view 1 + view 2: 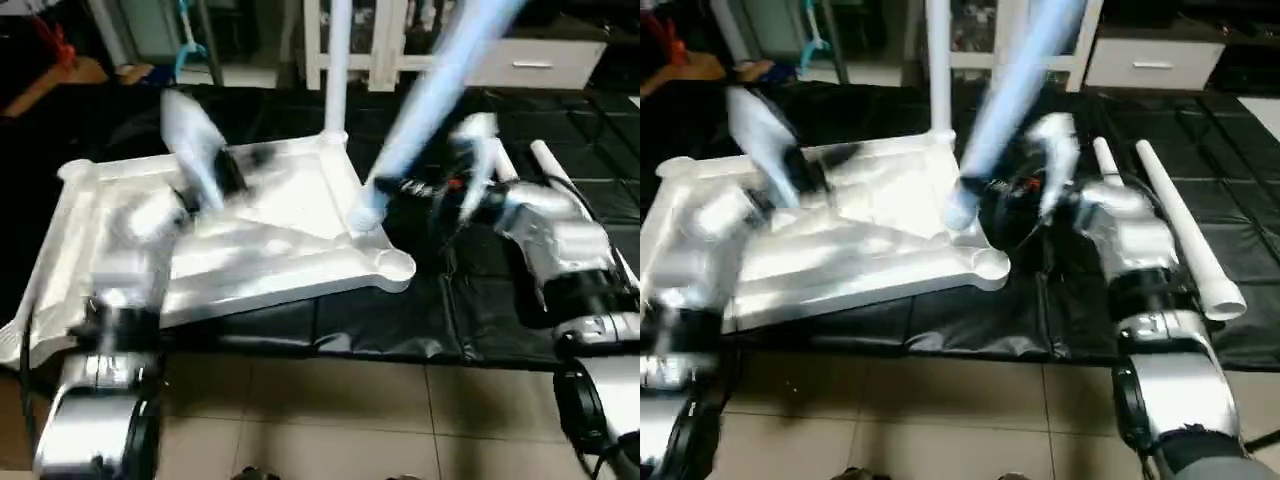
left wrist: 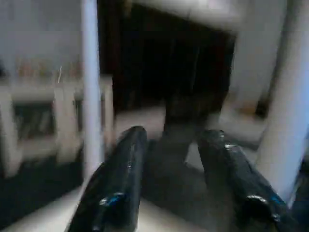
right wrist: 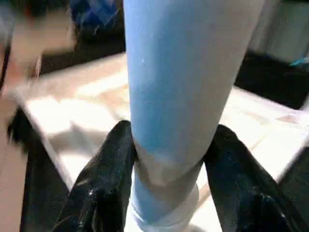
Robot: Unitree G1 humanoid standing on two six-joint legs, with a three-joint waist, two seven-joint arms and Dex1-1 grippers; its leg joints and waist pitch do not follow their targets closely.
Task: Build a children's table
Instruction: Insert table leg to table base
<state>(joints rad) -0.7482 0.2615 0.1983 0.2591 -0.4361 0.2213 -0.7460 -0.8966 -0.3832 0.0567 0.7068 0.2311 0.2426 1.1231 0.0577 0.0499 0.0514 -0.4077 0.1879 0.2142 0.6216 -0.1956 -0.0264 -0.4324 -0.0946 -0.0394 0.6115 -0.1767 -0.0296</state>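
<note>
Between the right hand (image 3: 166,169) fingers, a blurred leg (image 3: 183,87) tops out of frame

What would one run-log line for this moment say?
right gripper: shut on tilted leg | leg foot: at tabletop corner | left gripper: open

tabletop (image 1: 250,245): underside up on black mat (image 1: 400,320) | upright leg (image 1: 337,70): in far corner socket | tilted leg (image 1: 440,90): foot at right socket, right gripper (image 1: 415,188) beside it

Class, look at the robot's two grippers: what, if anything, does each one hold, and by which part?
The right gripper clamps a tilted table leg near its lower end, above the tabletop. The left gripper is open and holds nothing.
</note>
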